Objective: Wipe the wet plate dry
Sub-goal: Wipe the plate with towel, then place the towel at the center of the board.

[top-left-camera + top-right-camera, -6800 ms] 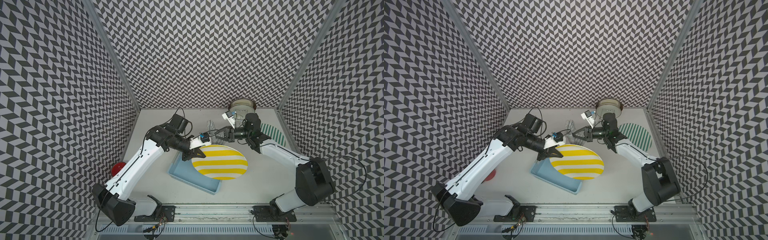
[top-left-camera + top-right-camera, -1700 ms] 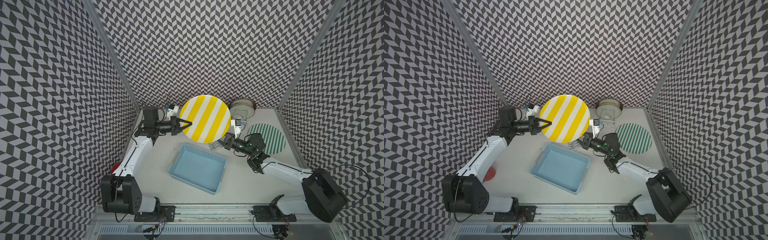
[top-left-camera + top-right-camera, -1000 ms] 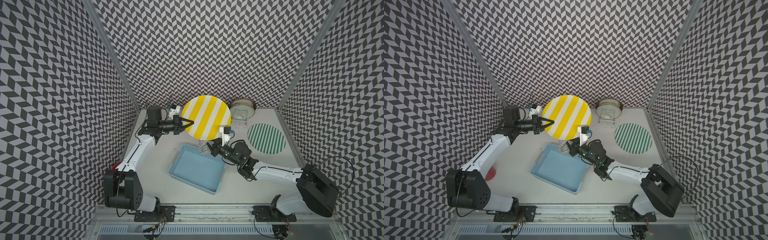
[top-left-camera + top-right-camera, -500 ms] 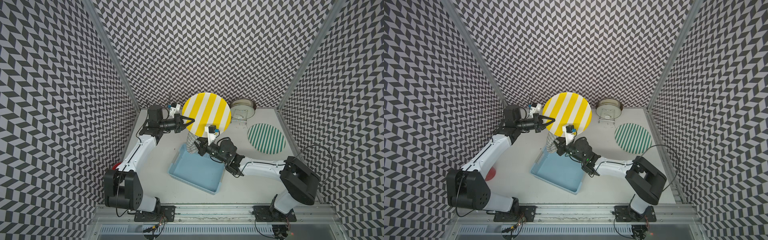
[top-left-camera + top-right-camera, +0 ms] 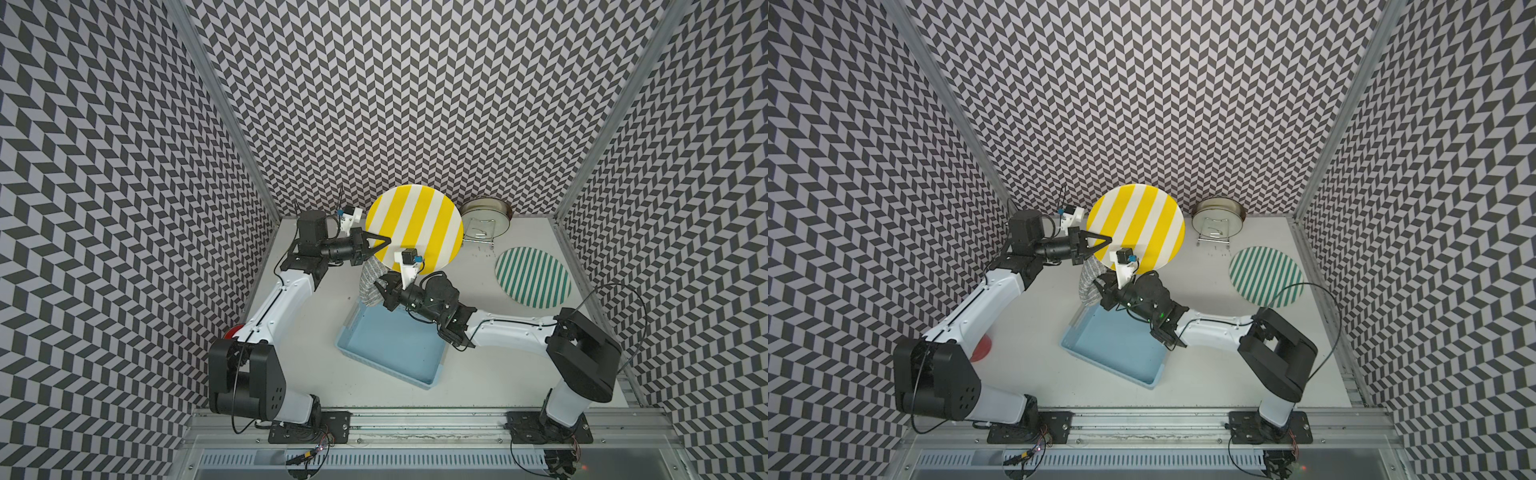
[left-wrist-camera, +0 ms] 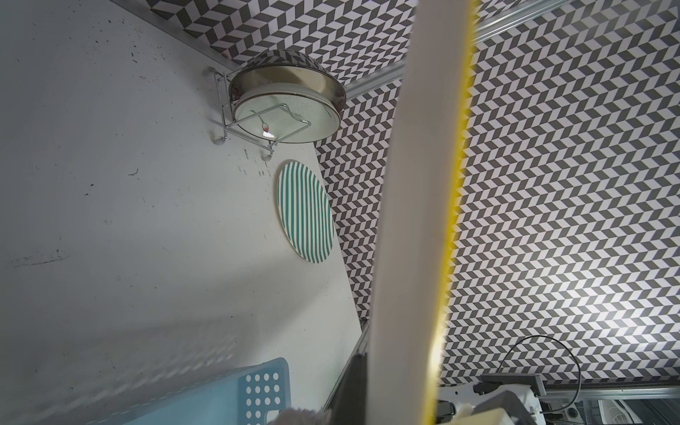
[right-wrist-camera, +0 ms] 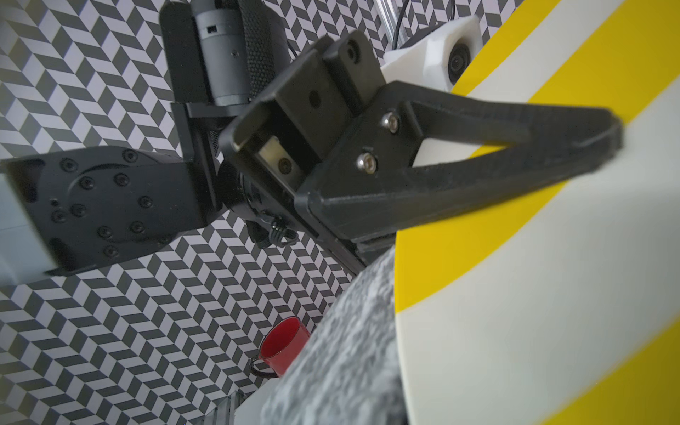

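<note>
Yellow-striped plate, rim clamped in left claw, above bench's far edge; grey cloth clamped in right claw.

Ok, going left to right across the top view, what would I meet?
A red cup → yellow-and-white striped round plate → round metal bowl → green-and-white striped round plate. The blue plastic basket and grey fuzzy cloth overlap the yellow plate, so they're left out.
</note>
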`<state>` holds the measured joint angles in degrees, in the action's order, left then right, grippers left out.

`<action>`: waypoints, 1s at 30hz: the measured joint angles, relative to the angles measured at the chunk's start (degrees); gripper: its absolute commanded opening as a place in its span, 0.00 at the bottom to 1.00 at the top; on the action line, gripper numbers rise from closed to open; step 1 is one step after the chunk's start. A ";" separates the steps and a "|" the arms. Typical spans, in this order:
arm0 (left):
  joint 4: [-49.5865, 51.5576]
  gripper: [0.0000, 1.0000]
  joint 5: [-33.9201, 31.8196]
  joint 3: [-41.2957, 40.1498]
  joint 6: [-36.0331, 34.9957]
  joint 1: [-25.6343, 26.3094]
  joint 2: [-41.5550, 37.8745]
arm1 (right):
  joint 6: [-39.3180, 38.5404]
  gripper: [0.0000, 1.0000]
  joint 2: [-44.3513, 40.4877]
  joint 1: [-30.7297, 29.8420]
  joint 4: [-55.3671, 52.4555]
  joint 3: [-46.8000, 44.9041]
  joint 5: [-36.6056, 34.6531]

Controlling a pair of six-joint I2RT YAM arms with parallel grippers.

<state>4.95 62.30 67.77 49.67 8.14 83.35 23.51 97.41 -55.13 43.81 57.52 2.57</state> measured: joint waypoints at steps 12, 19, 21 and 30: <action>6.12 0.00 -7.89 4.50 -11.45 -2.71 3.28 | 2.69 0.00 -24.04 0.85 -3.61 -4.98 -4.15; 8.07 0.00 -13.07 5.73 -16.28 -3.96 3.65 | 9.38 0.00 -40.52 4.37 -19.93 -15.72 -19.30; 8.11 0.00 -13.75 6.36 -17.57 -4.07 3.65 | 13.27 0.00 -43.74 7.63 -29.40 -18.03 -23.21; 8.52 0.00 -15.04 6.45 -21.94 -4.31 3.04 | 24.44 0.13 -46.07 19.67 -55.41 -27.93 -27.76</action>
<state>13.47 47.27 74.22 27.73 3.84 86.39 47.94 51.33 -35.46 -11.60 29.58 -25.19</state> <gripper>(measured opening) 0.076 0.105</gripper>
